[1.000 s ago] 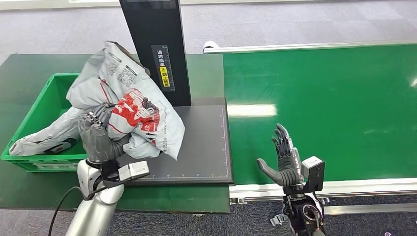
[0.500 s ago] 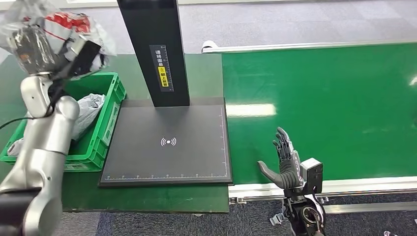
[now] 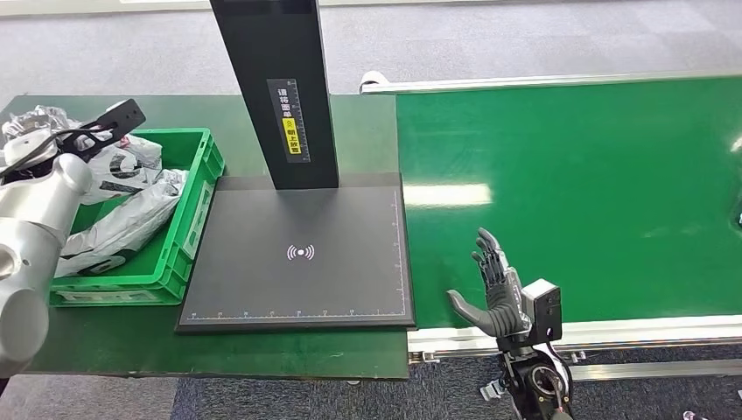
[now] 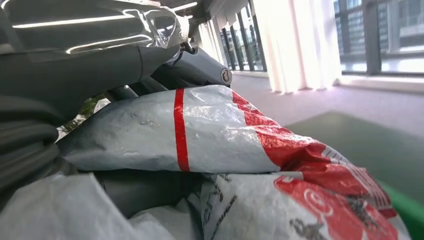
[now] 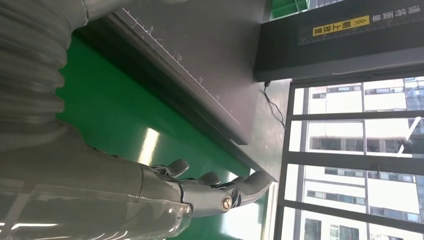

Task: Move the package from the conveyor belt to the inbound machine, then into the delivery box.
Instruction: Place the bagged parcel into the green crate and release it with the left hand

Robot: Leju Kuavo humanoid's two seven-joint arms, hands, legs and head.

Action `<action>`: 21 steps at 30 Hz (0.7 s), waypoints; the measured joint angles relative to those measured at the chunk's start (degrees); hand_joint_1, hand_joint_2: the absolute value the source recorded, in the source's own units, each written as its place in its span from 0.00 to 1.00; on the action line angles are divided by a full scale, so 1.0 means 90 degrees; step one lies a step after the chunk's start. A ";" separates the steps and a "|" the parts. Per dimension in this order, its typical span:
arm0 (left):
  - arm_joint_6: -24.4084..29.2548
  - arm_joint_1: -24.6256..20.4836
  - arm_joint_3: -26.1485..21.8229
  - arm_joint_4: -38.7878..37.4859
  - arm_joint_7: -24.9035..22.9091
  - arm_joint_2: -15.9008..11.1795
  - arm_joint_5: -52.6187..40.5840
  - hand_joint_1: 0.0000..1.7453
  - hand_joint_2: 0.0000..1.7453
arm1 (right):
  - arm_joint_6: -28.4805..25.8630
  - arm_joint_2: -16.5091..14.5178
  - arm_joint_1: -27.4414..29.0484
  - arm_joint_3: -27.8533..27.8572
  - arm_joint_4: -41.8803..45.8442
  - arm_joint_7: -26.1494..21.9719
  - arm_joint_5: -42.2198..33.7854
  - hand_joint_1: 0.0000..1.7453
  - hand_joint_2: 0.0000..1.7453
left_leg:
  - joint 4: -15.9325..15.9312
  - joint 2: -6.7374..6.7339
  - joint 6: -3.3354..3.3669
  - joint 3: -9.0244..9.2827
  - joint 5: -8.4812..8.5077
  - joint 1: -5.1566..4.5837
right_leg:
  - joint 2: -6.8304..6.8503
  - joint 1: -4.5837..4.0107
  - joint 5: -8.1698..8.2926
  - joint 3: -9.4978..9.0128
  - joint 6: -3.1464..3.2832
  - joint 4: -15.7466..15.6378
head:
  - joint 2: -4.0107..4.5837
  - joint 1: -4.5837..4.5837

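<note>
The package, a crumpled grey-white bag with red print, is at the far left end of the green delivery box. My left hand is mostly hidden behind my own silver forearm there. In the left wrist view the package lies pressed between the grey fingers above and the dark thumb below, so the hand grips it. My right hand is open, fingers spread, over the front edge of the green conveyor belt. The inbound machine's black plate is bare.
Other grey bags lie in the box. The machine's black post rises behind the plate. The belt's metal front rail runs beside my right hand. In the right wrist view the plate's edge borders the belt.
My left arm swung the package off the plate, up high to the left, then down to the box. My right hand shifted slightly left and stayed open.
</note>
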State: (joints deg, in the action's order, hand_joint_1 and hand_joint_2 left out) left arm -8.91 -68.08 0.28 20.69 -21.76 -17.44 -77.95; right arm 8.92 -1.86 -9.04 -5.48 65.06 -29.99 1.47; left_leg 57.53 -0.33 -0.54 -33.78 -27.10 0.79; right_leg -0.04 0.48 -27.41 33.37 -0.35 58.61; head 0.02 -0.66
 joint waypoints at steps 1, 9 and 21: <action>-0.0281 -0.0015 -0.0001 -0.0067 0.0006 -0.0013 0.0019 1.00 1.00 | 0.0010 -0.0005 -0.0019 -0.0007 -0.0024 -0.0007 0.0016 0.00 1.00 | 0.0000 0.0001 0.0000 0.0000 0.0000 -0.0001 | 0.0001 0.0001 0.0000 0.0000 0.0000 0.0000 | 0.0000 0.0000; -0.0244 0.0282 -0.0062 -0.0321 0.0741 0.0033 0.0261 0.00 1.00 | 0.0055 -0.0015 -0.0087 -0.0020 -0.0177 -0.0045 0.0068 0.00 1.00 | 0.0001 0.0004 0.0000 0.0001 0.0000 -0.0002 | 0.0005 0.0002 0.0000 0.0002 0.0000 -0.0002 | -0.0001 0.0001; 0.4394 0.0569 -0.0546 -0.0102 0.2966 0.0450 0.1035 0.00 1.00 | -0.0018 0.0031 0.0023 -0.0069 0.0021 0.0119 -0.0114 0.00 1.00 | 0.0002 0.0003 0.0000 0.0000 0.0000 -0.0002 | 0.0005 0.0003 0.0001 0.0003 0.0000 -0.0002 | 0.0000 0.0002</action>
State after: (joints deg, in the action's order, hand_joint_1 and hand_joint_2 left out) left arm 30.64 -62.96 -4.63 19.78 4.93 -13.39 -68.64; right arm 8.76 -1.59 -8.84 -6.10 65.25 -28.92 0.44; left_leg 57.55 -0.30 -0.54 -33.77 -27.11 0.77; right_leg 0.00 0.50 -27.41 33.39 -0.35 58.59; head 0.02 -0.64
